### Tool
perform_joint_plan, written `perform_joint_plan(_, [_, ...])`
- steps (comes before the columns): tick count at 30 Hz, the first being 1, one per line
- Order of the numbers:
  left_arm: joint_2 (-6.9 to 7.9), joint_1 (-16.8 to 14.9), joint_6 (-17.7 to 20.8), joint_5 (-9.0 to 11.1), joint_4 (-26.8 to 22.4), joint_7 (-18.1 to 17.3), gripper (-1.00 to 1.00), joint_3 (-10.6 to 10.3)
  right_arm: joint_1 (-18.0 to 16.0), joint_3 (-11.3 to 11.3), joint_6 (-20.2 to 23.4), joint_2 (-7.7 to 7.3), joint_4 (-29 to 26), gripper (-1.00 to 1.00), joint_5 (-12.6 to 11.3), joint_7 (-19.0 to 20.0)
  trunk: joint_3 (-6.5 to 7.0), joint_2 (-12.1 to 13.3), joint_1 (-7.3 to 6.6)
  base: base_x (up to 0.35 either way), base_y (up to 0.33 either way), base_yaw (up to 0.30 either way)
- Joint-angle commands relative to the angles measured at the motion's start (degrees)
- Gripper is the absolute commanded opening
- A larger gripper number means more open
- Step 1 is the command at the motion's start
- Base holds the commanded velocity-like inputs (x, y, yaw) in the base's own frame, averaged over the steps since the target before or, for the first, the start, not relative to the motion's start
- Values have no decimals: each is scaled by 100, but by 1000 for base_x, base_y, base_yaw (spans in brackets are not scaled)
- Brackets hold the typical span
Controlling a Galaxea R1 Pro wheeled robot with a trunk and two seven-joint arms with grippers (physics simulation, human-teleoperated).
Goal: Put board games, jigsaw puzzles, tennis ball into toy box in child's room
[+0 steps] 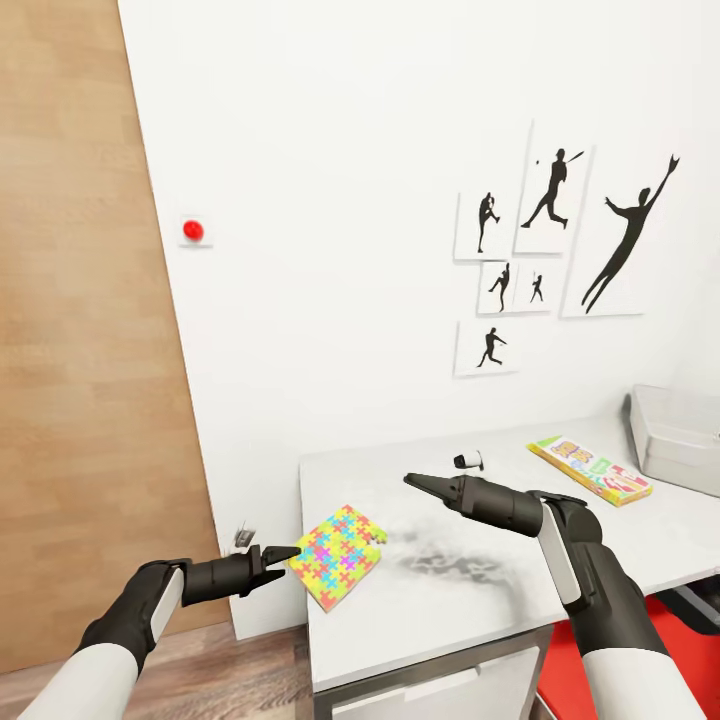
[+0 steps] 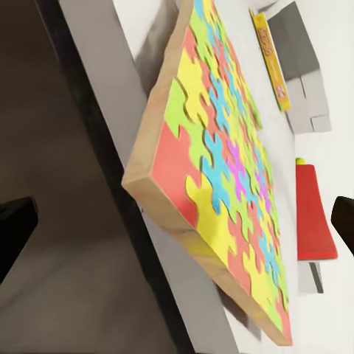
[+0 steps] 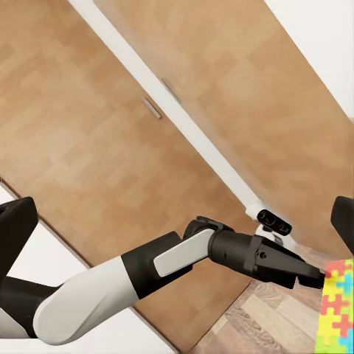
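Note:
A bright jigsaw puzzle (image 1: 338, 555) lies on the table (image 1: 470, 600) at its left end, one corner jutting past the edge. My left gripper (image 1: 285, 558) is open just off that corner; in the left wrist view the jigsaw puzzle (image 2: 221, 169) sits ahead between the spread fingers (image 2: 15, 225). My right gripper (image 1: 420, 483) hovers open over the tabletop, pointing left. A multicoloured board game (image 1: 590, 468) lies beside the pale grey toy box (image 1: 675, 440) at the far right. The bed is out of view, and the tennis ball just shows in the left wrist view.
A white wall with black silhouette pictures (image 1: 560, 250) backs the table. A wooden door (image 1: 80, 350) stands to the left. The small white and black object (image 1: 468, 461) above the table is my right wrist camera. Something red (image 1: 690, 650) sits under the table's right part.

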Motion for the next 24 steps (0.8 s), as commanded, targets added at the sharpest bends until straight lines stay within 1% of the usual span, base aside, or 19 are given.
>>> perform_joint_plan(1, [-2, -4, 53, 2, -1, -14, 100, 15, -3, 0, 35, -2, 1, 100, -17, 5, -7, -4, 0, 0, -163, 0])
perform_joint_plan(8, [-2, -4, 53, 2, 0, -15, 100, 16, -3, 1, 35, -2, -1, 100, -11, 5, -7, -4, 0, 0, -74, 0])
perform_joint_plan(24, [-2, -4, 53, 2, -2, -14, 100, 17, -3, 6, 35, -2, -2, 100, -3, 5, -7, -4, 0, 0, -7, 0])
